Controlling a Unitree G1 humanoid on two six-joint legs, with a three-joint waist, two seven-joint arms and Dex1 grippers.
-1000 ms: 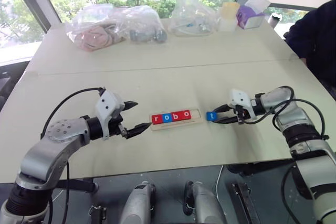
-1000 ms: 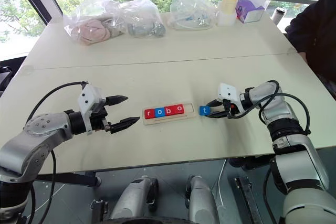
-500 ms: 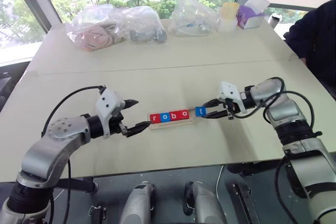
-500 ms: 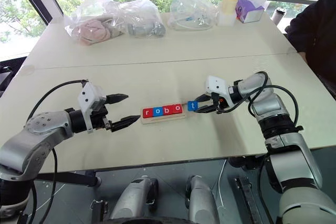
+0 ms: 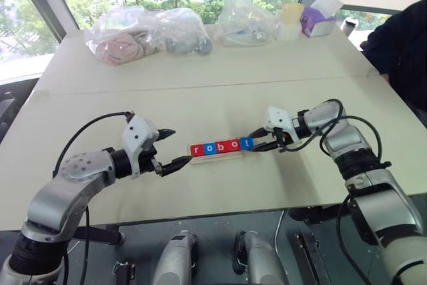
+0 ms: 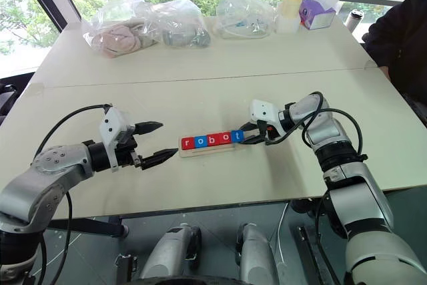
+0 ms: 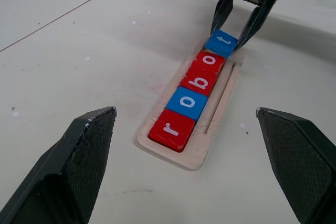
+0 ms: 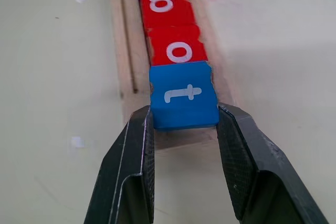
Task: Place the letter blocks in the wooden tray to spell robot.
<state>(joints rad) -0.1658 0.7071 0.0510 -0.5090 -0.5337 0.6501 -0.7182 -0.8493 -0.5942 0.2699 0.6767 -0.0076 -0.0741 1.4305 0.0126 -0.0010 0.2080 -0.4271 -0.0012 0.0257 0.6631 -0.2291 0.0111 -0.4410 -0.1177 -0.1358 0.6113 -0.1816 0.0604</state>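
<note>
R hand (image 8: 184,124) grips t block (image 8: 184,98) at tray (image 7: 220,98) end.

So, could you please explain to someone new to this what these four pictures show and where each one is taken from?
This is a humanoid robot with two arms, each ending in a two-fingered gripper. Two pictures come from cameras in its head, looking down over a pale table. The other two come from cameras on its wrists, looking along each gripper's fingers.

On the table lies a wooden tray holding letter blocks: a red r, a blue o, a red b and a red o. The right gripper has its jaws shut on the blue t block, holding it at the tray's end, right after the red o. The left gripper hovers near the tray's other end, jaws open and holding nothing.

At the far edge sit plastic bags, a purple tissue box and a cup. A person's dark sleeve shows on the right.
</note>
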